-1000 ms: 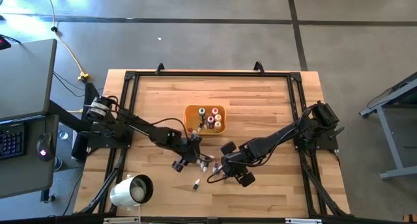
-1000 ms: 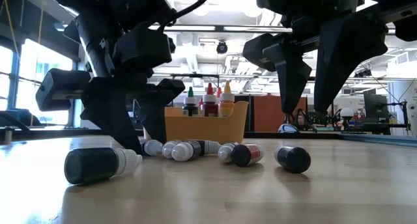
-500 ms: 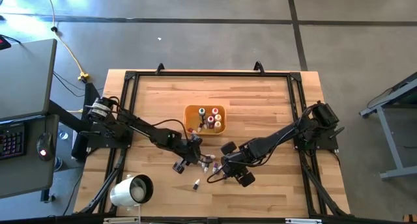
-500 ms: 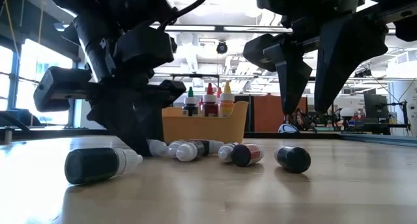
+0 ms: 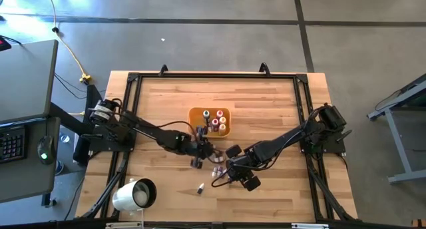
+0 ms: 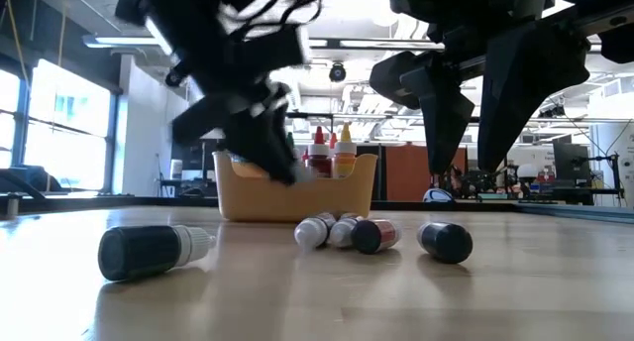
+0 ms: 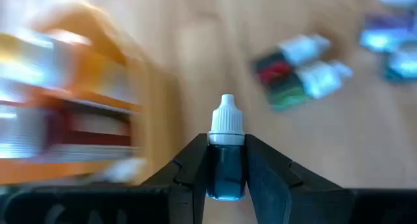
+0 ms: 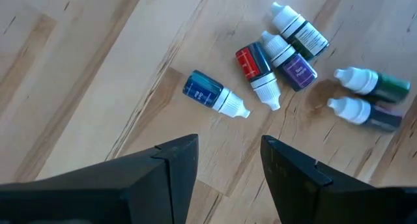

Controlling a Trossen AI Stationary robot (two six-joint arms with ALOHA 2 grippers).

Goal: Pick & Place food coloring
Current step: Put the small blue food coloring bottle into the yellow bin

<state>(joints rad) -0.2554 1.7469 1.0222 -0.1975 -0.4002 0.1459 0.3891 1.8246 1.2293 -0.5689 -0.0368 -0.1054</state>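
Note:
The food coloring shows as small dropper bottles with pale caps. Several lie on their sides on the wooden table [image 5: 266, 96] in a loose cluster [image 8: 287, 61], and one blue bottle [image 8: 208, 92] lies apart. More stand upright in the orange tray [image 5: 210, 122]. My left gripper [image 7: 226, 140] hangs above the table beside the tray, shut on a dark bottle [image 7: 227, 168]. My right gripper [image 8: 228, 175] hovers open above the lying bottles with nothing between its fingers. My left gripper pinches the dark bottle's body [image 7: 227, 178] between its two fingers [image 7: 189, 175]. The bottle lies along the fingers, and its white cap [image 7: 226, 116] sticks out past the fingertips. The fingers slant downward, and the bottle is lifted clear of the table.
A lone dark bottle [image 6: 149, 252] lies nearer the table's front edge, left of the cluster. A white cylinder [image 5: 135, 194] stands at the near left corner. A black frame [image 5: 213, 76] runs around the table's edges.
My left gripper has shut on a dark bottle from the left side of the cluster and lifted it off the table. It has risen, moved toward the orange tray and rolled at the wrist.

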